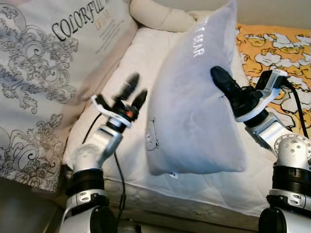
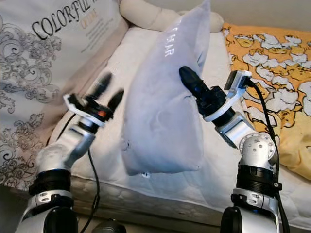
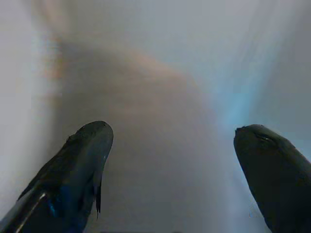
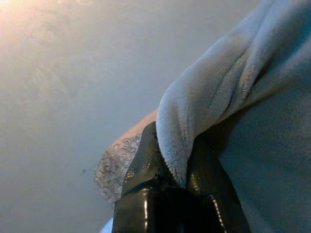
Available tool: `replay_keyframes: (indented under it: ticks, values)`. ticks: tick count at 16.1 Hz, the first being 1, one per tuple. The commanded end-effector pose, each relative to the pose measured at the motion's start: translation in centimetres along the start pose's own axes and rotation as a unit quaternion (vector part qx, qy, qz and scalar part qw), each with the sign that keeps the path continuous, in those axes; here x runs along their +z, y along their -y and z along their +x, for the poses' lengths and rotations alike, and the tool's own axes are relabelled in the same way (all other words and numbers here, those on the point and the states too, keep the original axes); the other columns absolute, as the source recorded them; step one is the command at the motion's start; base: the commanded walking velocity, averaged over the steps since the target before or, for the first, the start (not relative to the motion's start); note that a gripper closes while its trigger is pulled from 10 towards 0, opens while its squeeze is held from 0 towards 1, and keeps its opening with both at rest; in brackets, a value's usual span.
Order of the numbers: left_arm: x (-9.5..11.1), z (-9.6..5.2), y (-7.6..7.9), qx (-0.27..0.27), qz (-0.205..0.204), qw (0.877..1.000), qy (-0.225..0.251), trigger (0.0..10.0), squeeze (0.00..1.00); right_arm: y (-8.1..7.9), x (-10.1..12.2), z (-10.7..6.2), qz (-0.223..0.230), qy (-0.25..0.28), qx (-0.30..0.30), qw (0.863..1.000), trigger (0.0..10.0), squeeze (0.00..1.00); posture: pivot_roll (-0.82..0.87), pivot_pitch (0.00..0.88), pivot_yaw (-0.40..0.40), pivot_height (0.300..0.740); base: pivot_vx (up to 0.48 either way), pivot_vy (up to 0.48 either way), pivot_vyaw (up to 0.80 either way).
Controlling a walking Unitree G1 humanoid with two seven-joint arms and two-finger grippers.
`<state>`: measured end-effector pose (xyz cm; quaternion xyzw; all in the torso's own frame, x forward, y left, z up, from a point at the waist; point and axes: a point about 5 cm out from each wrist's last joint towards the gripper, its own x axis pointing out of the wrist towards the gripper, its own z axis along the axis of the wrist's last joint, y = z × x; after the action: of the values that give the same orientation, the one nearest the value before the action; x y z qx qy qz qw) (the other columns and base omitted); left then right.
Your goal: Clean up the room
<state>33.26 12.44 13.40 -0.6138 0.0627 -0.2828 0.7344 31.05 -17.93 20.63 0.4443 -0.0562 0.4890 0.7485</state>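
grey pillow (image 1: 194, 107) | held up above the bed (image 1: 218, 189), edge pinched in right end effector (image 1: 219, 80) | left end effector (image 1: 132, 95) just beside it, fingers apart, empty | progress: lifted, not yet placed; tidying looks early

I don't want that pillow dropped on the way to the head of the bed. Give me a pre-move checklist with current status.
1. Right gripper pinching the grey pillow: ok, fabric is clamped between its fingers.
2. Pillow lifted off the mattress: ok, it hangs above it.
3. Left gripper free: ok, open beside the pillow, not touching.
4. Grip depth: cannot tell, only a fold of fabric is held.
5. Landing spot by the cream cushion: cannot tell, pillow hides it.
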Motion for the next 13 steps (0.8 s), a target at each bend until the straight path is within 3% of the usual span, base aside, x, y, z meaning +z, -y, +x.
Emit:
replay_keyframes:
  ticks: [1,2,5,6,7,9,10,11,13]
  values:
    - [0.0,-0.3,-0.8,0.043,0.059,0.997,-0.008,10.0,0.0,-1.0,1.1,1.2,-0.035,0.0,0.025,0.999,0.0,0.0,0.05,0.0,0.031,0.74,0.0,0.0,0.0]
    - [-0.3,-0.4,-1.3,0.083,0.133,0.987,-0.039,10.0,0.0,-0.6,0.9,1.3,-0.057,-0.023,-0.003,0.998,0.0,0.0,0.05,0.0,0.029,0.74,0.0,0.0,0.0]
    - [0.5,-0.8,-1.6,0.129,0.238,0.962,-0.043,10.0,0.0,0.6,0.3,1.6,-0.097,-0.051,-0.068,0.992,0.0,0.0,0.06,0.0,0.02,0.74,0.0,0.0,0.0]
    - [0.3,-0.8,-1.5,0.114,0.216,0.969,-0.043,10.0,0.0,0.4,0.4,1.8,-0.092,-0.046,-0.061,0.993,0.0,0.0,0.06,0.0,0.019,0.74,0.0,0.0,0.0]
    - [-0.2,-0.6,-0.7,0.071,0.164,0.983,-0.04,10.0,0.0,0.1,0.4,1.9,-0.086,-0.041,-0.048,0.994,0.0,0.0,0.06,0.0,0.018,0.74,0.0,0.0,0.0]
    - [-1.4,0.0,-0.2,0.032,0.101,0.993,-0.043,10.0,0.0,-0.1,0.4,2.2,-0.08,-0.034,-0.034,0.996,0.0,0.0,0.06,0.0,0.023,0.74,0.0,0.0,0.0]
    - [-1.9,0.3,-0.6,0.037,0.101,0.993,-0.045,10.0,0.0,-0.1,0.4,2.5,-0.082,-0.034,-0.035,0.995,0.0,0.0,0.05,0.0,0.028,0.74,0.0,0.0,0.0]
    - [-2.3,0.5,-1.2,0.06,0.139,0.987,-0.057,10.0,0.0,0.3,0.3,2.7,-0.097,-0.041,-0.053,0.993,0.0,0.0,0.05,0.0,0.033,0.74,0.0,0.0,0.0]
    - [-1.6,0.3,-1.6,0.108,0.244,0.962,-0.062,10.0,0.0,1.7,0.5,2.8,-0.139,-0.048,-0.128,0.981,0.0,0.0,0.04,0.0,0.035,0.74,0.0,0.0,0.0]
